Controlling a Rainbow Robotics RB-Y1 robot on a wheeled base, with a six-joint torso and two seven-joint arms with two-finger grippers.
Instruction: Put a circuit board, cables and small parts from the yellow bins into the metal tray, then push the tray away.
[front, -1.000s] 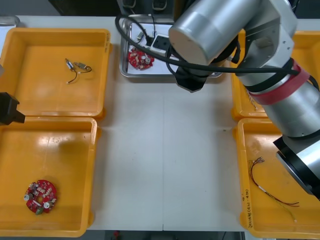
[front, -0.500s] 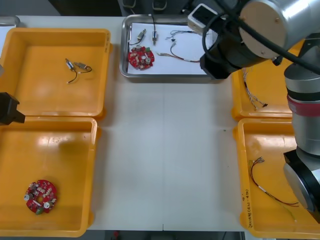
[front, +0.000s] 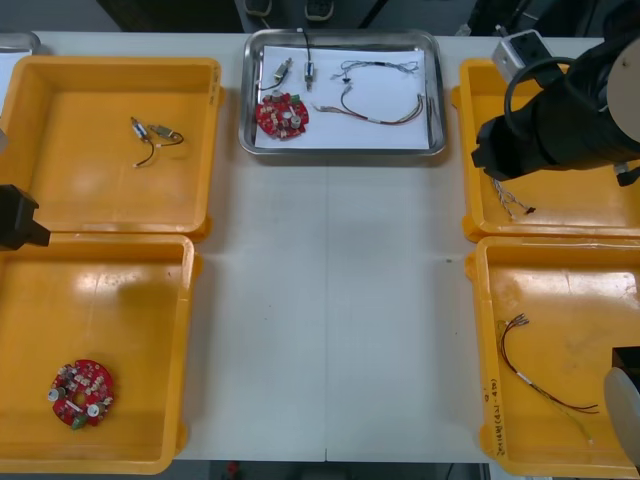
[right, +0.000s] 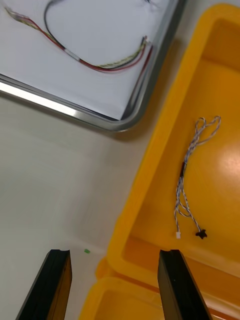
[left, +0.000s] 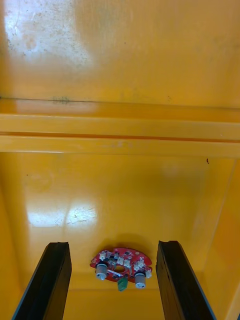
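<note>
The metal tray (front: 340, 148), white inside, stands at the far middle of the table. In it lie a round red circuit board (front: 281, 115), two small metal parts (front: 281, 70), a red and yellow cable (front: 378, 112) and a thin dark cable (front: 375, 68). My right arm (front: 555, 125) hangs over the far right yellow bin (front: 470, 215). My right gripper (right: 116, 282) is open and holds nothing, above the left edge of that bin; a twisted blue and white cable (right: 187, 175) lies beyond its fingers. My left gripper (left: 112, 282) is open over the rims where the two left bins meet.
The far left bin (front: 110, 68) holds small metal parts (front: 155, 135) with short wires. The near left bin (front: 120, 320) holds a circuit board (front: 82, 392). A red and yellow cable (front: 540, 378) lies in the near right bin (front: 480, 350). My left arm (front: 18, 218) sits at the table's left edge.
My right arm has swung from above the tray to the right, over the far right bin, uncovering the tray's contents. The left arm has not moved.
</note>
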